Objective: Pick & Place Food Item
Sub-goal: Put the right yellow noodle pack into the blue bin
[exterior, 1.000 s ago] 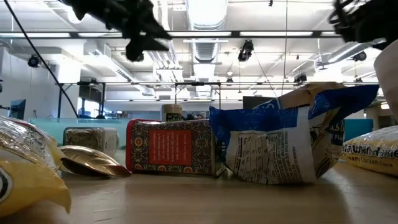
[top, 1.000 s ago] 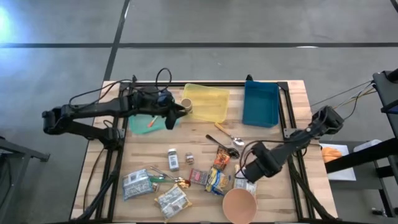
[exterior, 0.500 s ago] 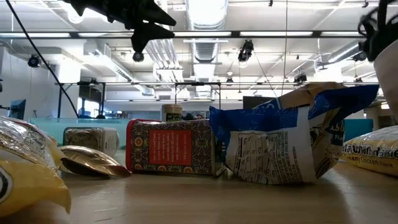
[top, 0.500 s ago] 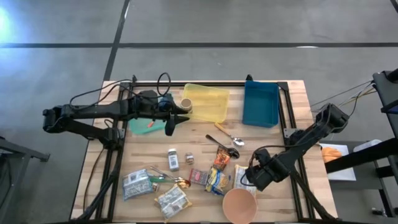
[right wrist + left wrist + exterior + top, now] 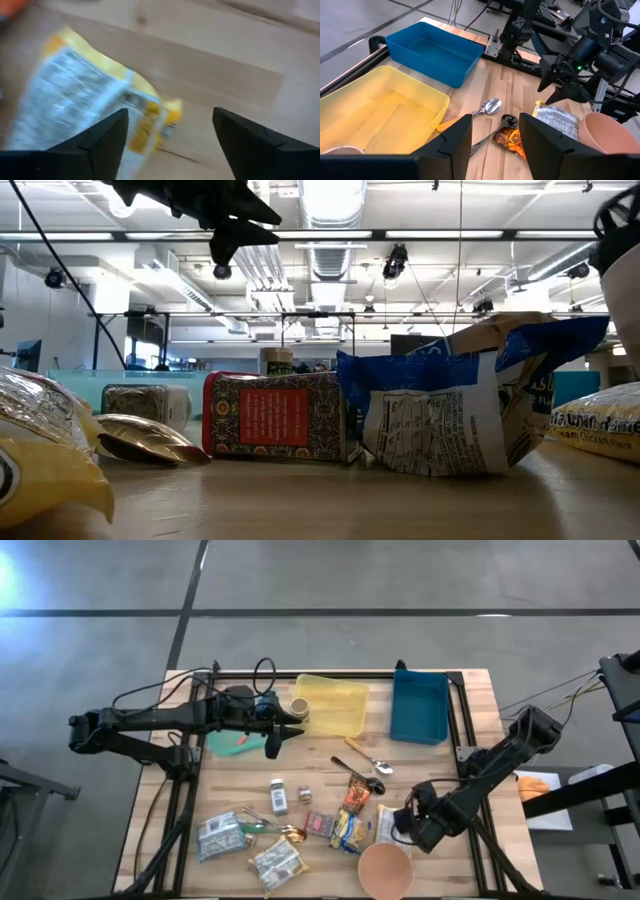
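Note:
A yellow-and-white food packet (image 5: 387,824) lies flat on the wooden table, near the front right, beside a pink bowl (image 5: 385,868). My right gripper (image 5: 405,825) hovers just over the packet's right end, pointing steeply down. In the right wrist view the gripper (image 5: 170,135) is open and the packet (image 5: 85,95) lies ahead of one finger. Whether that finger touches the packet does not show. My left gripper (image 5: 275,737) waits high over the far left of the table, open with nothing between its fingers (image 5: 492,142).
A yellow bin (image 5: 333,703) and a blue bin (image 5: 420,705) stand at the far edge, with a green tray (image 5: 222,740) under the left arm. Two spoons (image 5: 365,765), several snack packets (image 5: 345,825) and small jars (image 5: 279,795) crowd the front middle.
My right gripper has gone down and toward the table's near edge, tipping from a slant to point almost straight down over the yellow-and-white packet. The packet lies where it was.

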